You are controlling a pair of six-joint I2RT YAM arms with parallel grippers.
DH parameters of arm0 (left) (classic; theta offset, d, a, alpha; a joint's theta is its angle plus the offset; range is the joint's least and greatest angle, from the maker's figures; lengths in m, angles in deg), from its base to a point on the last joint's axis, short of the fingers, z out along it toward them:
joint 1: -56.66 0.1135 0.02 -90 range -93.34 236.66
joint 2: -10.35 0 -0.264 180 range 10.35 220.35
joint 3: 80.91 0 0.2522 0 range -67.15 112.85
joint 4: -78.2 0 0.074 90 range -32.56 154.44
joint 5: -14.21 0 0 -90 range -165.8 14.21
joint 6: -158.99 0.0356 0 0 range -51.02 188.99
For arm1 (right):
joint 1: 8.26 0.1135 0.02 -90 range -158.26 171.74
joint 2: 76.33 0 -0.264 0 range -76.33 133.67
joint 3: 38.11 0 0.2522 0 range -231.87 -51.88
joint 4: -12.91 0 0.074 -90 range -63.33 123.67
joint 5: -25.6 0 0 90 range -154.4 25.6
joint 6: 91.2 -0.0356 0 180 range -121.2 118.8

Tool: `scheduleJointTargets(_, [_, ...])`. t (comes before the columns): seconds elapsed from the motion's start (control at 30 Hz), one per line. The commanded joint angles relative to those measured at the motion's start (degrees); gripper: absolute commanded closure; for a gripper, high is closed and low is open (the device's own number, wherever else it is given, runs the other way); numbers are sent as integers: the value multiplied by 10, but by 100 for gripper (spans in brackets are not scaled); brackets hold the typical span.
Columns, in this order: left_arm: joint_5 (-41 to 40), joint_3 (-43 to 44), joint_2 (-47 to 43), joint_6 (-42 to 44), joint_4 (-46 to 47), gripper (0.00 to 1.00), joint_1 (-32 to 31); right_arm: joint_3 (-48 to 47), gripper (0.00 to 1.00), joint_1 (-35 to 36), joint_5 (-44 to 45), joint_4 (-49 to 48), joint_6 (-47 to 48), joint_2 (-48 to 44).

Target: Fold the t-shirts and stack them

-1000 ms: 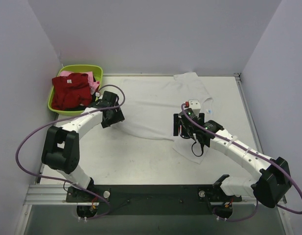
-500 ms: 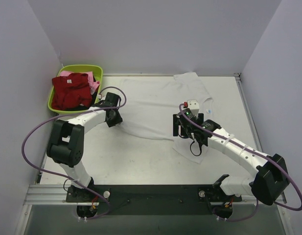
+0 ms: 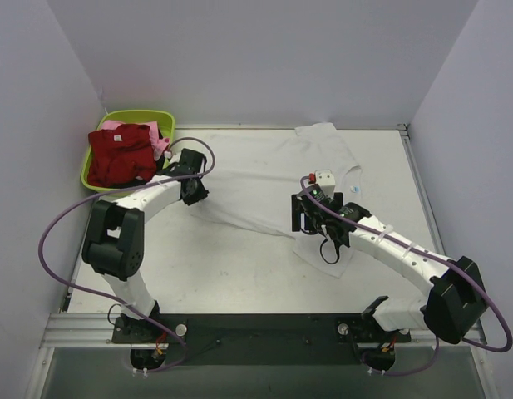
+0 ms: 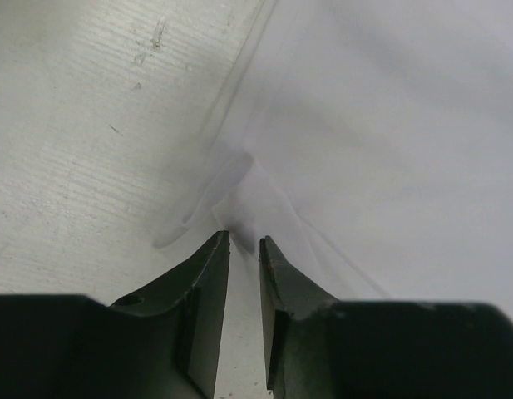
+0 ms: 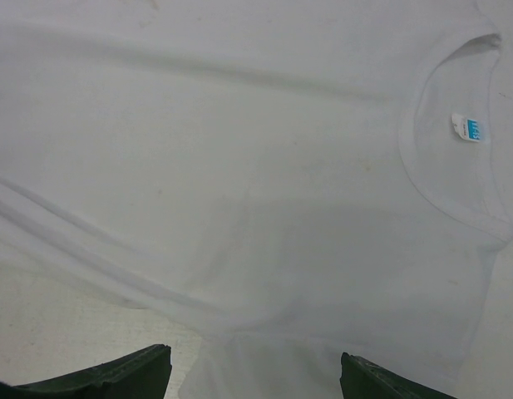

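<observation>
A large white t-shirt (image 3: pixel 264 179) lies spread on the table, its blue neck label (image 5: pixel 470 127) toward the right. My left gripper (image 3: pixel 192 189) is at the shirt's left edge, jaws drawn close together on a fold of the white cloth (image 4: pixel 239 212) at its tips (image 4: pixel 244 243). My right gripper (image 3: pixel 310 218) hovers open over the white t-shirt (image 5: pixel 264 208), near the seam where the near sleeve joins the body, with nothing between its fingers (image 5: pixel 131 374). A dark red t-shirt (image 3: pixel 120 154) and a pink one (image 3: pixel 162 146) are heaped in the basin.
The lime-green basin (image 3: pixel 135 116) stands at the back left, just behind my left gripper. Grey walls close in the left, back and right sides. A metal rail (image 3: pixel 422 199) runs along the table's right edge. The arm bases and purple cables occupy the near edge.
The left jaws have closed from wide apart to a narrow gap on the shirt's left edge, and that gripper has shifted slightly toward the back. The right gripper has edged a little left, still open.
</observation>
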Motion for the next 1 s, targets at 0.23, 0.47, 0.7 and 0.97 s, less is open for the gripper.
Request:
scheduleJointTargets(0.23, [-19, 32, 22, -5, 24, 72, 2, 8, 18, 4, 6, -8, 5, 8])
scheduleJointTargets(0.47, [-20, 29, 26, -4, 26, 65, -2, 9, 18, 4, 5, -9, 9, 10])
scheduleJointTargets(0.7, [-18, 33, -23, -4, 16, 25, -4, 4, 18, 5, 1, -9, 12, 12])
scheduleJointTargets(0.97, [-16, 42, -59, -4, 0, 25, -9, 3, 18, 10, -1, -9, 8, 16])
